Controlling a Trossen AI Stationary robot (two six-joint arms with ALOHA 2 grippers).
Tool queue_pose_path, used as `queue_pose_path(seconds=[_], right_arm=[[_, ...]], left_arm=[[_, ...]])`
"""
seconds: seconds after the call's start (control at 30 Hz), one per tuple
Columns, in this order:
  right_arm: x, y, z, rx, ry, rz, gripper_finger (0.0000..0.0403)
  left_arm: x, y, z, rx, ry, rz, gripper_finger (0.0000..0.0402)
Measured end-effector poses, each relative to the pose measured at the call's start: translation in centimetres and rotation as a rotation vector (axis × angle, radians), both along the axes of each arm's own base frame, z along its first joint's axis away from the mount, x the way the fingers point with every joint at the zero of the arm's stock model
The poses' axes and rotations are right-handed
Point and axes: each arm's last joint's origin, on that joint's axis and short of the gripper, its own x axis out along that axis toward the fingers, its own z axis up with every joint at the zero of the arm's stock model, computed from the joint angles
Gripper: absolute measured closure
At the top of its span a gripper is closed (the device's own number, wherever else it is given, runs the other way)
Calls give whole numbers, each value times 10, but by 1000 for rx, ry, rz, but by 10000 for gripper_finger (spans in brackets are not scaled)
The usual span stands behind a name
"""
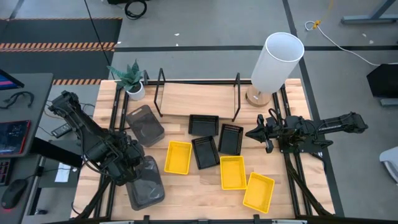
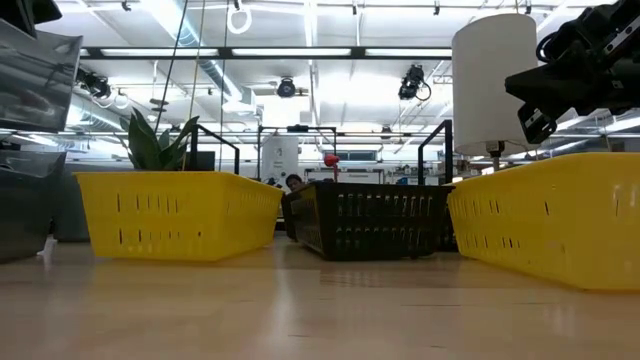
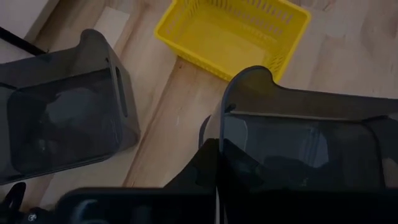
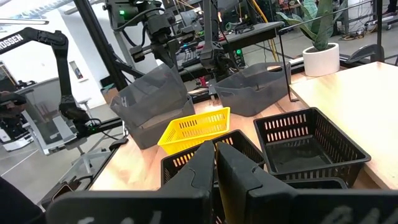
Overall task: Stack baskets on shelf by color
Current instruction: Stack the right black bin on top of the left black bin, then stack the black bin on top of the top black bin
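L gripper (image 1: 132, 163) clamped on rim of large dark grey plastic basket (image 1: 145, 184), front-left of table, tilted. R gripper (image 1: 257, 134) fingers together, empty, hovering beside black perforated baskets (image 1: 231, 138). Wood shelf (image 1: 198, 99) bare.

Baskets (image 1: 205, 152) before shelf (image 1: 198, 99) — lamp (image 1: 273, 65) right

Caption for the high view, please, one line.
Left gripper shut on a dark grey basket at the table's front-left; right gripper waits shut beside black baskets; shelf empty.
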Motion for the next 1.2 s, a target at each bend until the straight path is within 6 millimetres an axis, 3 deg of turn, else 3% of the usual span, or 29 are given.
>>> queue_pose_path(seconds=[0.13,0.4,0.77,1.07,1.2], right_arm=[[0,0,0,0,0,0,378],[0,0,0,0,0,0,378],[0,0,0,0,-1,0,378],[0,0,0,0,0,0,378],[0,0,0,0,0,0,378]], left_arm=[[0,0,-1,1,-1,1,391],[-2,-4,-42,-54,36,-12,391],[-5,-1,-64,-105,35,103,384],[-4,1,-63,-192,140,119,278],[7,-3,-42,-291,116,132,241]])
